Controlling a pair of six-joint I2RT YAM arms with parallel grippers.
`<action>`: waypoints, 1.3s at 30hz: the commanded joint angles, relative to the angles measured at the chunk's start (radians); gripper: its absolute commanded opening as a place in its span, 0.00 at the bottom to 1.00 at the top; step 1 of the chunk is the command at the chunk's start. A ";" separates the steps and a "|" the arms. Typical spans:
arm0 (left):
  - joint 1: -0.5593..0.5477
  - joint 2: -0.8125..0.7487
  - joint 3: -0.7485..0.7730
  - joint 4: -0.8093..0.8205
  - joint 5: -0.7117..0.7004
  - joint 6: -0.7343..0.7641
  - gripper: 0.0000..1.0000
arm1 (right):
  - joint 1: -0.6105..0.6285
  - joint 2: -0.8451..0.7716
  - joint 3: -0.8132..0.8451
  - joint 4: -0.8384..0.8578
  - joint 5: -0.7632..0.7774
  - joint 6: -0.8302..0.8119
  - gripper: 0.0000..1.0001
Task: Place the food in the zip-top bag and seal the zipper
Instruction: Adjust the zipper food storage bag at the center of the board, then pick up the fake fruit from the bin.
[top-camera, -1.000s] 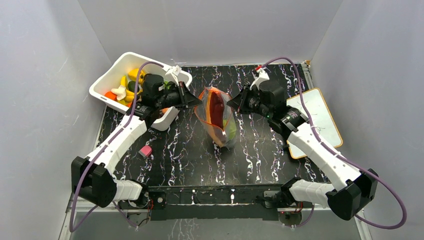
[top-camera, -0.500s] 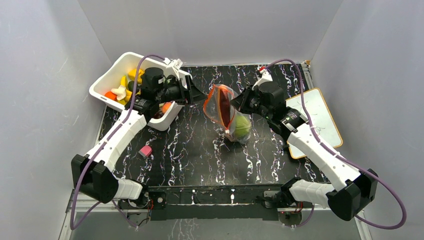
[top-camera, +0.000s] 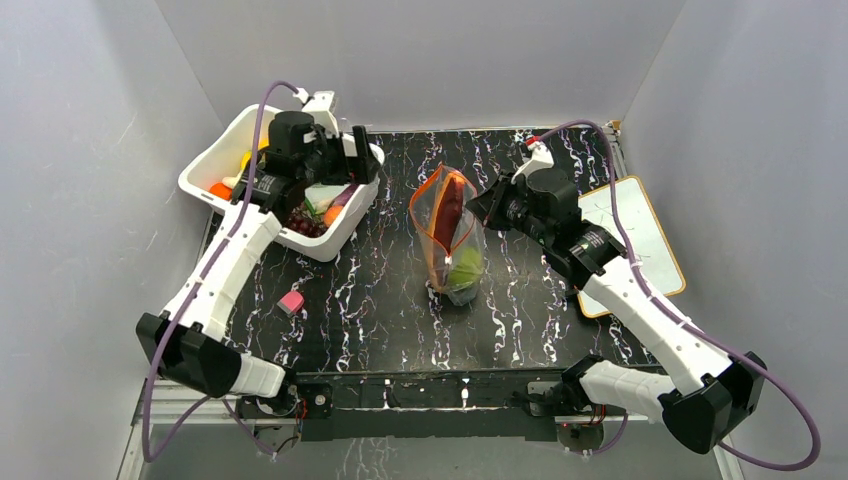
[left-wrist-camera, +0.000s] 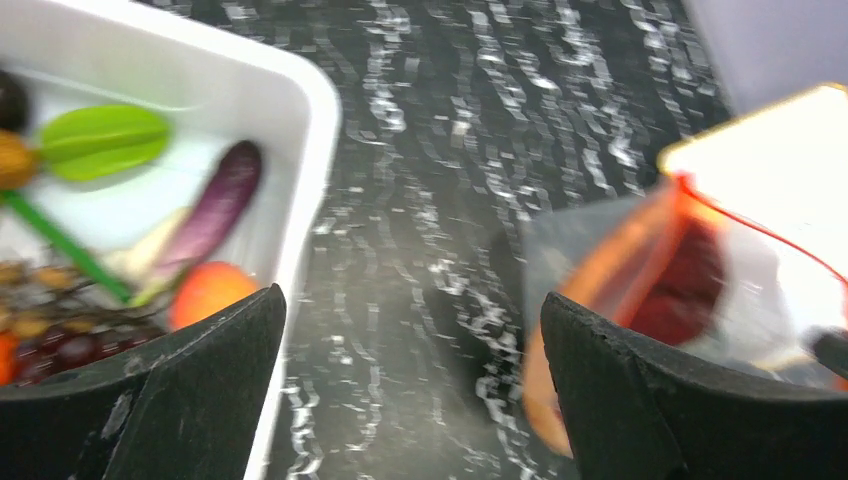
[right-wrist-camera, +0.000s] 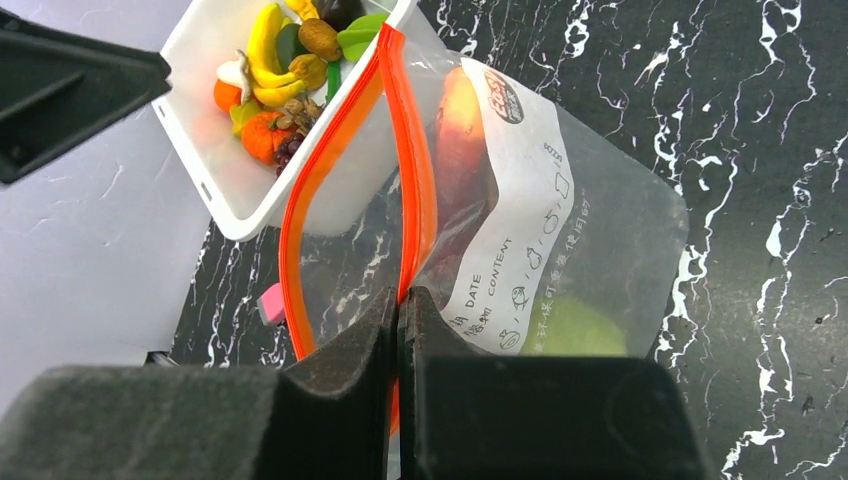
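A white bin (top-camera: 225, 150) sits just below the left gripper (left-wrist-camera: 408, 310), off to one side of its jaws. Most of the food (right-wrist-camera: 265, 60) lies in it: a banana (right-wrist-camera: 262, 40), a green leaf (left-wrist-camera: 100, 138), a purple eggplant (left-wrist-camera: 215, 210) and an orange piece (left-wrist-camera: 205, 290). A small pink block (top-camera: 291, 302) lies on the black table (top-camera: 380, 300), far back from those jaws. A white board (top-camera: 640, 230) lies flat behind the right gripper (right-wrist-camera: 400, 310). Bare table shows between the left jaws and the zip-top bag (top-camera: 450, 235).

The bag stands up tall right in front of the right jaws. Its long side goes up and down and its mouth is at the top. The zipper (right-wrist-camera: 415, 180) runs crosswise in front of the right jaws, from back to front. Its two strips are pulled apart, so the mouth is open. A dark red piece (right-wrist-camera: 460, 140) stands inside the bag, and a green piece (right-wrist-camera: 575, 330) sits at the bottom.

The left jaws are spread wide and hold nothing. The right jaws are squeezed tight on the middle of one side of the zipper and hold the bag up.
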 joint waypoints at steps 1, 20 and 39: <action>0.111 0.057 0.046 -0.089 -0.165 0.077 0.98 | -0.003 -0.042 0.005 0.096 0.001 -0.035 0.00; 0.454 0.320 0.109 0.024 -0.127 0.039 0.72 | -0.004 -0.033 0.027 0.118 0.013 -0.059 0.00; 0.484 0.695 0.261 0.293 -0.108 0.195 0.82 | -0.004 0.049 0.090 0.089 0.052 -0.106 0.00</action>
